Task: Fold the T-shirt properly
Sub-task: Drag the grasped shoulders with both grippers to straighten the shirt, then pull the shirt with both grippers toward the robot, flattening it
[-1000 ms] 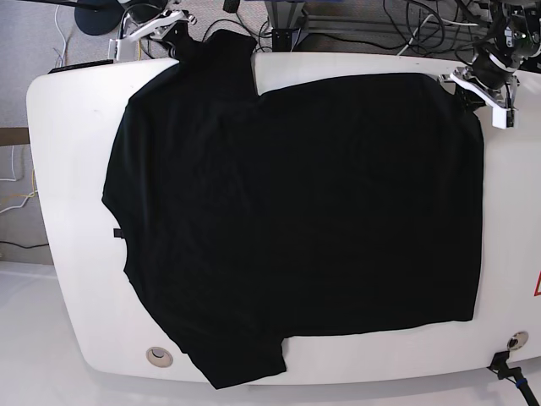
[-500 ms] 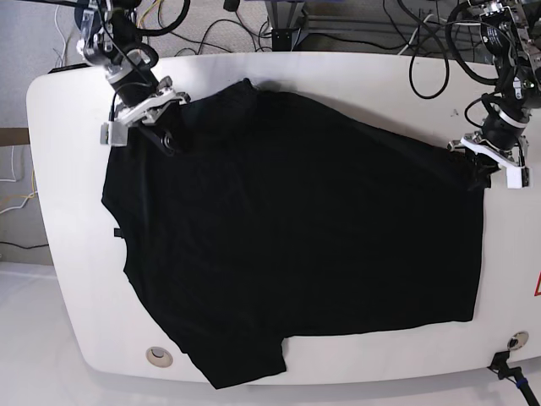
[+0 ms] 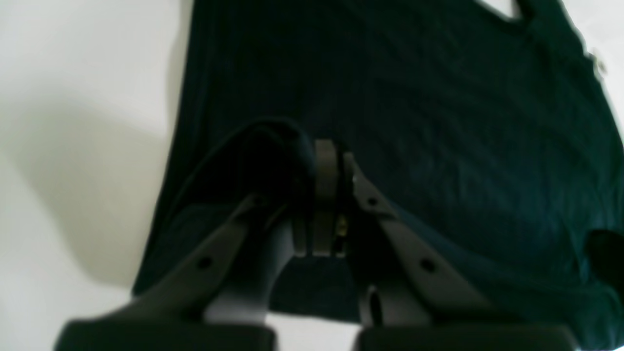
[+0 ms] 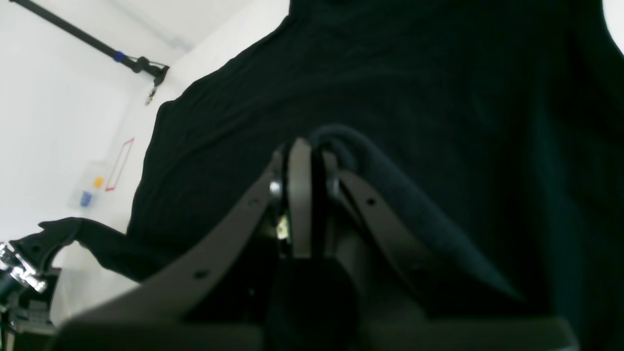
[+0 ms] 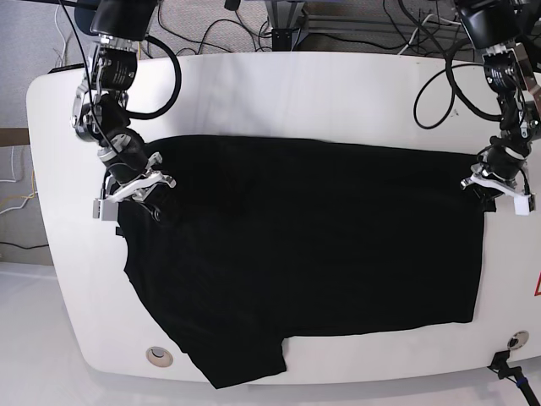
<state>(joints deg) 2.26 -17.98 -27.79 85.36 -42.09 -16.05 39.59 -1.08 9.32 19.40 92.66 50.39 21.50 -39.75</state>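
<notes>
The black T-shirt (image 5: 304,245) lies plain side up on the white table (image 5: 338,93), its far edge drawn forward in a straight fold line. My right gripper (image 5: 135,189), on the left of the base view, is shut on the shirt's far left edge. In the right wrist view its fingers (image 4: 298,161) pinch a roll of the black T-shirt (image 4: 390,73). My left gripper (image 5: 497,188) is shut on the far right corner. The left wrist view shows its gripper (image 3: 334,158) pressed together on a loop of the T-shirt (image 3: 438,122).
Cables (image 5: 423,38) and stands crowd the floor behind the table's far edge. A round hole (image 5: 159,356) sits at the table's front left, a red mark (image 5: 536,286) at its right edge and a black clamp (image 5: 505,365) at the front right corner.
Both grippers have carried the shirt's far edge toward the front of the table. The far sleeve and far hem corner have left the table's back edge and are now held up over the shirt's body.
</notes>
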